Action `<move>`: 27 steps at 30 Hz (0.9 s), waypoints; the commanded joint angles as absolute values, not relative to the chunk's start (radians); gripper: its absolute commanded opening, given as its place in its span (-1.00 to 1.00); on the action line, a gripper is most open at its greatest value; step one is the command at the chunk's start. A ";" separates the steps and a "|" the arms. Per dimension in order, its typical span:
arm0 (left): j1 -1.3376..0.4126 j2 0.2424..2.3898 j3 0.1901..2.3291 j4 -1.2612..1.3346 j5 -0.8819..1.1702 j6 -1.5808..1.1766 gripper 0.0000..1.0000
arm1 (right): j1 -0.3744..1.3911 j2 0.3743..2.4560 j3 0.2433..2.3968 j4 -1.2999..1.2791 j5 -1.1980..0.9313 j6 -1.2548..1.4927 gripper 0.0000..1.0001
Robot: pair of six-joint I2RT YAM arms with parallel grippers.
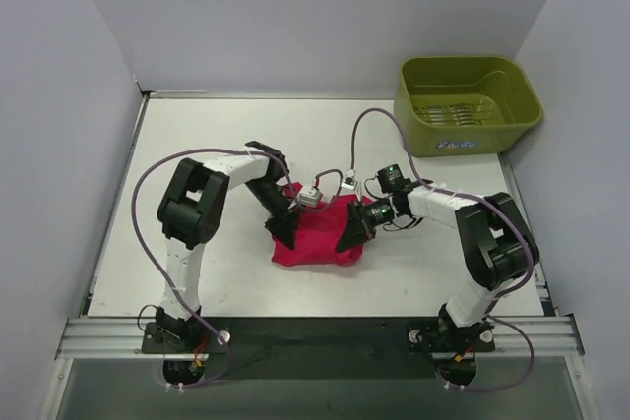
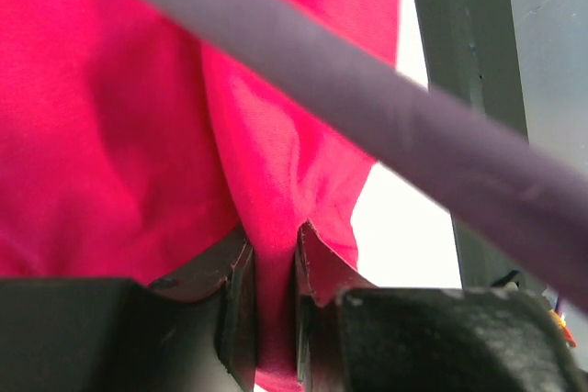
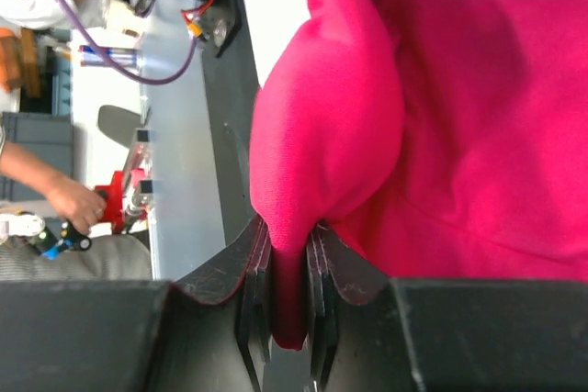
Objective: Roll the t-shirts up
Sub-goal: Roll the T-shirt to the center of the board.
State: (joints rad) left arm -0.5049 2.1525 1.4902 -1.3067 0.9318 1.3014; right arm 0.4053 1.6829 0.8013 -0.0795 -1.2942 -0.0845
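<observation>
A magenta-red t-shirt (image 1: 317, 239) lies bunched into a small heap on the white table, between my two grippers. My left gripper (image 1: 283, 231) is at its left edge and is shut on a fold of the fabric (image 2: 272, 254). My right gripper (image 1: 351, 233) is at its right edge and is shut on another fold (image 3: 292, 254). In both wrist views the red cloth is pinched between the black fingers and fills most of the frame. No neck label shows.
An olive-green plastic bin (image 1: 467, 103) stands at the back right corner. The white table (image 1: 197, 135) has grey walls on the left, back and right. A purple cable (image 2: 367, 117) crosses the left wrist view. The metal rail (image 1: 315, 333) runs along the near edge.
</observation>
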 commanded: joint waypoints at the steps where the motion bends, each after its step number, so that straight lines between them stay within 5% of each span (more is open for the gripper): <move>1: -0.502 1.971 1.465 -1.574 0.956 1.374 -0.70 | 0.377 1.671 0.890 -0.455 -1.226 -0.208 -0.91; 14: -0.541 2.032 1.286 -1.572 0.946 1.454 -0.84 | 0.422 1.701 0.686 -0.278 -1.241 0.026 -0.92; 21: -0.537 2.149 1.282 -1.574 0.921 1.474 -0.83 | 0.437 1.886 0.679 -0.259 -1.298 0.072 -0.92; 27: -0.537 2.244 1.361 -1.574 0.894 1.460 -0.58 | 0.474 1.997 0.719 -0.318 -1.276 0.084 -0.93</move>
State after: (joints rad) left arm -0.5526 2.1937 1.3106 -1.3476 1.0019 1.4330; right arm 0.4480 1.9385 0.7193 -0.1829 -1.3422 0.0250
